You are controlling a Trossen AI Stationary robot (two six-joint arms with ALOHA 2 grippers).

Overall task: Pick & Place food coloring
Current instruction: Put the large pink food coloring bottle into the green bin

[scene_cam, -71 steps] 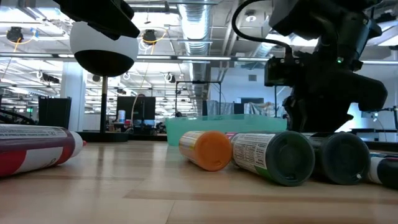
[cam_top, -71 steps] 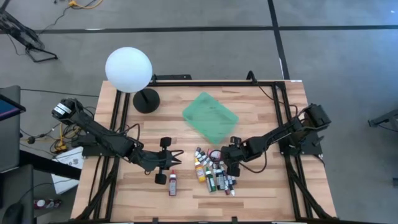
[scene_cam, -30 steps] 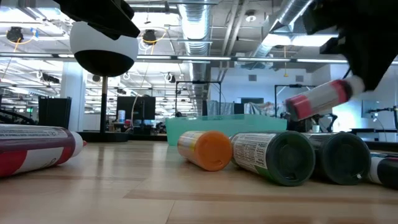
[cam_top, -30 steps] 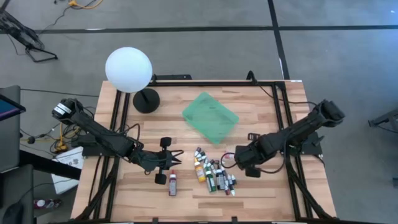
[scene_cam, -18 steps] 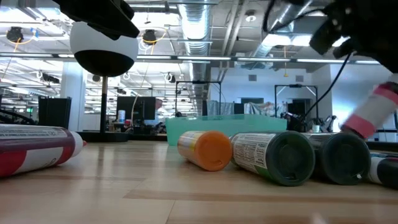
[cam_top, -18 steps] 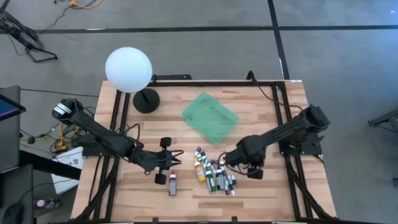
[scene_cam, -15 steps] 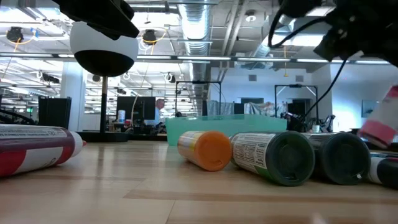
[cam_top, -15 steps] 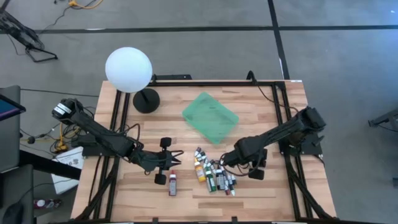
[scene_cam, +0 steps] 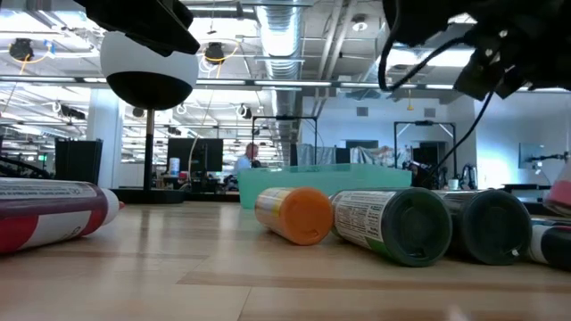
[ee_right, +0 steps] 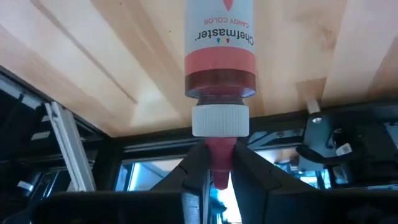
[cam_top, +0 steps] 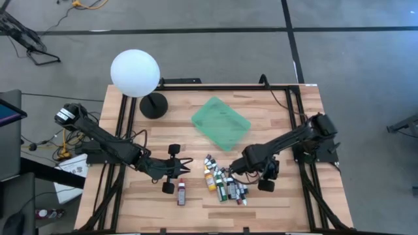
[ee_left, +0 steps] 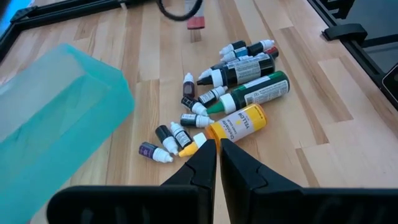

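Several food coloring bottles (cam_top: 222,180) lie in a cluster on the wooden table near its front middle. A yellow one, a green one and a black one are the largest. A separate red bottle (cam_top: 181,193) lies on its side to their left. My right gripper (cam_top: 264,185) stands just right of the cluster, shut on a red-and-white bottle (ee_right: 221,37). Only a pink sliver of that bottle (scene_cam: 563,194) shows in the low view. My left gripper (cam_top: 185,164) hovers shut and empty left of the cluster. The green tray (cam_top: 221,123) rests behind them. My right gripper pinches the bottle's thin pink nozzle tip (ee_right: 219,163), just past the white cap (ee_right: 220,121), between its two fingers. The fingers slant steeply down and lie along the bottle, whose body sticks out beyond them toward the table. Whether its base touches the wood, I cannot tell.
A lamp with a white globe (cam_top: 135,73) and a black round foot (cam_top: 154,105) stands at the far left. Black frame rails (cam_top: 297,137) run along the table's sides. Bare wood lies right of the cluster and along the front edge.
My right gripper has swung round, still pointing steeply downward, and risen from the table, moving from the cluster's back right edge to just right of it. The red-and-white bottle in it has swung from lying almost level to pointing down and now sits higher, at the low view's right edge.
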